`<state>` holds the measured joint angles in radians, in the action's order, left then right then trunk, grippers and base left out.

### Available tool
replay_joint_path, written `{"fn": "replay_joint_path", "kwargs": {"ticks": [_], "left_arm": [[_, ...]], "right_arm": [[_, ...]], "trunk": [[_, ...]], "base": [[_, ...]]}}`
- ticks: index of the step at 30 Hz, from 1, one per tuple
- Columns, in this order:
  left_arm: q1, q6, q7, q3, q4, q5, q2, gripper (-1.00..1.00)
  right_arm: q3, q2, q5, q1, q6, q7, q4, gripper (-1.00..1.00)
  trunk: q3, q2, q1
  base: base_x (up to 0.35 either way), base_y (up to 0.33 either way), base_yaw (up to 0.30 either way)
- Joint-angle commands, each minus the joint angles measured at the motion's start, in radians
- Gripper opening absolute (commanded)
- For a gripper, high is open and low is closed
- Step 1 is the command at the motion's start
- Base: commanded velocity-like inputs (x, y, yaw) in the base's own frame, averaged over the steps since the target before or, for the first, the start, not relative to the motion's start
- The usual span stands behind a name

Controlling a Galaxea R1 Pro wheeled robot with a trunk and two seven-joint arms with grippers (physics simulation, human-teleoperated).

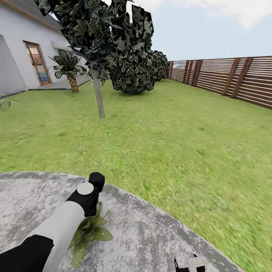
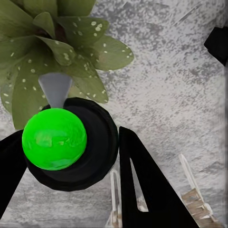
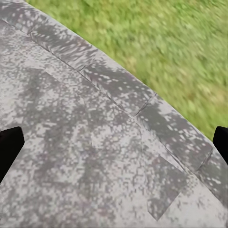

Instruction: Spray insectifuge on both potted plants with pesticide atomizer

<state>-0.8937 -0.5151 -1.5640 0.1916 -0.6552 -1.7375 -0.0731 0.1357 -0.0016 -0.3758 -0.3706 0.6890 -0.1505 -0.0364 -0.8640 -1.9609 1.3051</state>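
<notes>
Left claw point(image 2: 71, 156) clamps the pesticide atomizer point(image 2: 71, 142) right over a potted plant point(image 2: 57, 52) on the patio point(image 3: 95, 156); right claw point(image 3: 114, 142) hangs wide open, holding nothing.

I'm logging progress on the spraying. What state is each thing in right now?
Atomizer: held in the left gripper, nozzle aimed at the plant.
Plant: upright on the patio, leaves speckled with white dots.
Right gripper: open, empty, over the patio near the lawn.
Door of the house: cannot tell whether open.
</notes>
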Motion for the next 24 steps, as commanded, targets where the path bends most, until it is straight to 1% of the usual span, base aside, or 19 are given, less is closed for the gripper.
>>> {"fn": "replay_joint_path", "kwargs": {"ticks": [1, 9, 24], "left_arm": [[0.002, -0.010, -0.007, 0.002, 0.000, -0.005, 0.002, -1.00], [0.019, -0.010, -0.007, 0.000, -0.001, -0.005, 0.010, -1.00], [0.020, -0.011, -0.007, 0.002, -0.010, -0.005, 0.003, -1.00]], "right_arm": [[0.007, 0.000, -0.011, -0.001, 0.003, -0.004, 0.001, 1.00], [0.007, 0.000, -0.011, -0.001, 0.003, -0.004, 0.001, 1.00], [0.007, 0.000, -0.011, -0.001, 0.003, -0.004, 0.001, 1.00]], "trunk": [[0.001, 0.007, -0.004], [0.013, 0.063, -0.035], [0.036, 0.168, -0.092]], "base": [[0.000, 0.000, 0.000], [0.000, 0.000, 0.000], [0.000, 0.000, 0.000]]}}
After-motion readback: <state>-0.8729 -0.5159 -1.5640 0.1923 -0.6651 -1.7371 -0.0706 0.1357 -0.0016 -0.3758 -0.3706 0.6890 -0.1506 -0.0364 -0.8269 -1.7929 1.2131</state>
